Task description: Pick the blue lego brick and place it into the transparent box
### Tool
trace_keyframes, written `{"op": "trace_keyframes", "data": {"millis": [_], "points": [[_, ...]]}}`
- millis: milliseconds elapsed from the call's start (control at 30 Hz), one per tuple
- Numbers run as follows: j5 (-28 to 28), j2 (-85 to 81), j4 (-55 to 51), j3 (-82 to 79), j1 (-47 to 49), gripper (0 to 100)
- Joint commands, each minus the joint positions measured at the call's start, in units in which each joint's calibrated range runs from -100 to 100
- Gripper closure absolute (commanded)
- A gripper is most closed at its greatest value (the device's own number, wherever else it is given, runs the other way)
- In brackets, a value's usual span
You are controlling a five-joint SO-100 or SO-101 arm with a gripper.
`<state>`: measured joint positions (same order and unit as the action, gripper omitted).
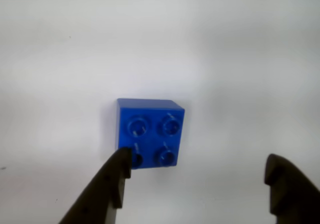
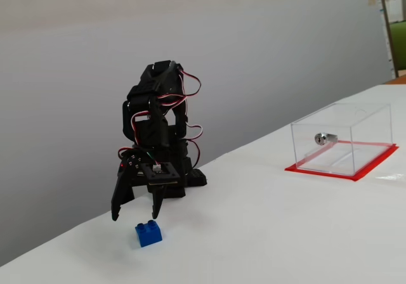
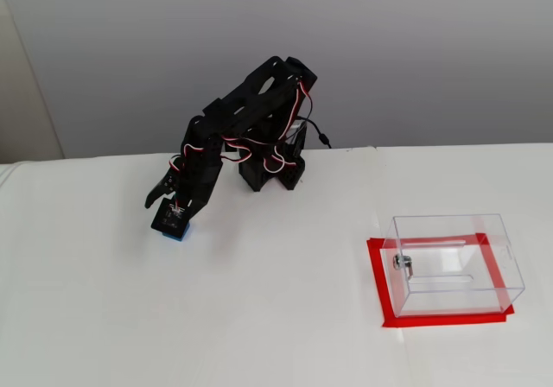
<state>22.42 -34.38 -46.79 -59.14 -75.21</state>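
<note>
The blue lego brick (image 1: 150, 133) lies on the white table, showing several studs on top in the wrist view. My gripper (image 1: 197, 171) hangs open just above it. The left fingertip (image 1: 120, 166) overlaps the brick's near left corner and the right finger (image 1: 287, 184) stands well off to the right. In a fixed view the gripper (image 2: 135, 216) hovers over the brick (image 2: 148, 234), not touching it. From the other fixed view the gripper (image 3: 167, 204) partly covers the brick (image 3: 177, 234). The transparent box (image 2: 342, 138) (image 3: 454, 262) stands far to the right on a red base, with a silver lock (image 3: 400, 263) on one wall.
The arm's black base (image 3: 272, 173) stands at the back of the table by the grey wall. White tabletop (image 3: 276, 318) stretches between the brick and the box. The table's far edge (image 2: 254, 143) runs diagonally behind the arm.
</note>
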Motion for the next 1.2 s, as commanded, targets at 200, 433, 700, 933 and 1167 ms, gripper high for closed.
{"op": "trace_keyframes", "data": {"millis": [200,433,700,933,1167], "points": [[-0.08,6.16,3.71,4.61,4.71,70],[0.18,7.27,3.71,4.43,4.34,70],[0.23,7.44,4.31,3.98,4.2,70],[0.18,7.52,4.58,1.99,4.27,70],[0.23,7.52,5.01,0.09,4.27,70]]}}
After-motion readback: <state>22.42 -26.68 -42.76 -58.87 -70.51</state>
